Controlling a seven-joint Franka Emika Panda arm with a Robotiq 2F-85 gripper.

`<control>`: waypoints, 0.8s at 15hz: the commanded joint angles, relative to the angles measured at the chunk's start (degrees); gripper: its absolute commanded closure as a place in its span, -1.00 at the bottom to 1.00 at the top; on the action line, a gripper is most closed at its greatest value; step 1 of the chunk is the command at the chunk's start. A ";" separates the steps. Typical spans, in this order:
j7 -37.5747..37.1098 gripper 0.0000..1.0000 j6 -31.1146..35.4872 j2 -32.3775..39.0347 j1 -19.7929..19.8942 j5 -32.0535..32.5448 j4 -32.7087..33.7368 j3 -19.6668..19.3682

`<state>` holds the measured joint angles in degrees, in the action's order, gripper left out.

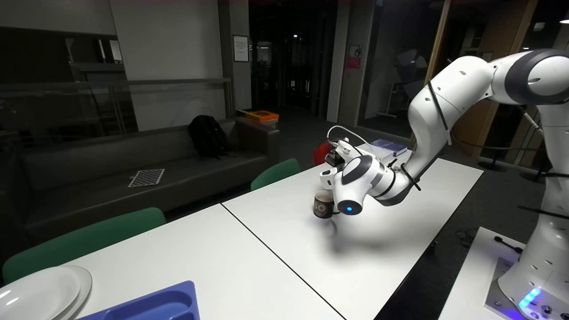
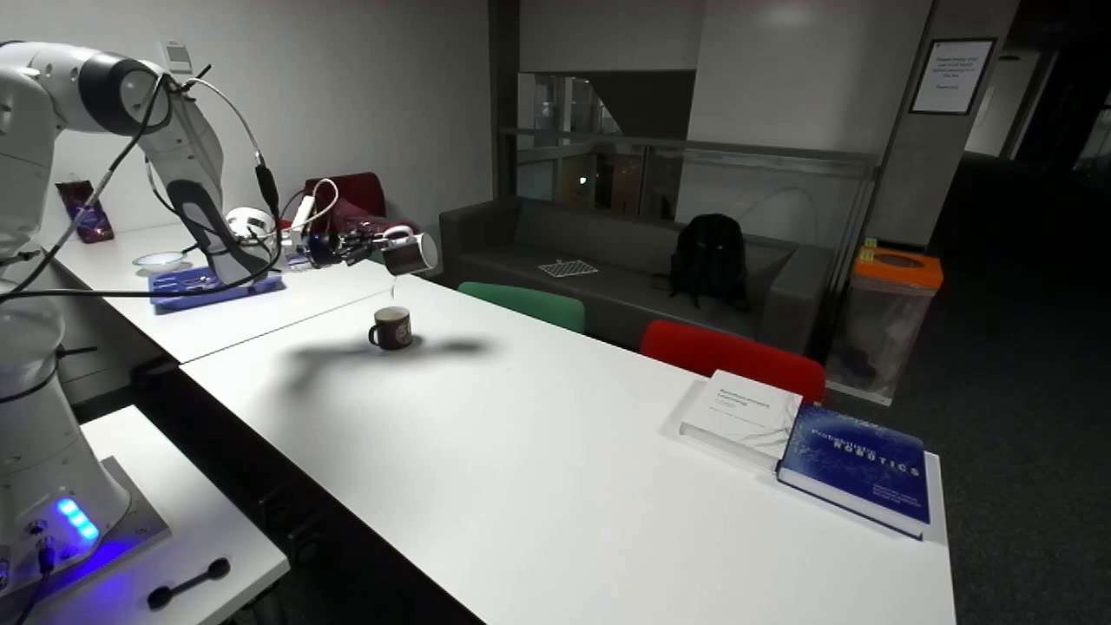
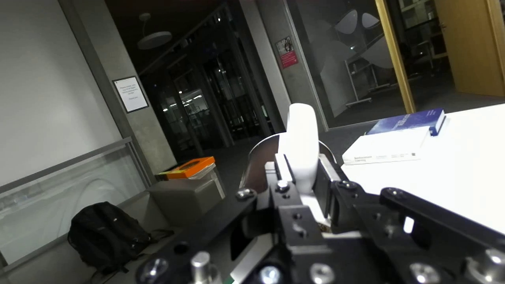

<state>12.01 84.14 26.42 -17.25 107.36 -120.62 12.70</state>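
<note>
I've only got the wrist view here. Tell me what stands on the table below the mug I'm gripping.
Observer: An exterior view shows a dark mug standing upright on the table, below the held mug.
Operator: Tell me how it's turned.
Observer: Its handle points toward the side where the arm's base stands.
Operator: Now name one thing on the table that my picture leaves out.
Observer: A blue tray; both exterior views show it lying on the table.
</note>
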 commanded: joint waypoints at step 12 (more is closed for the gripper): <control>-7.33 0.90 6.73 -2.70 1.54 -5.63 2.79 0.85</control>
<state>5.76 89.33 26.27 -16.84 102.95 -117.86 12.89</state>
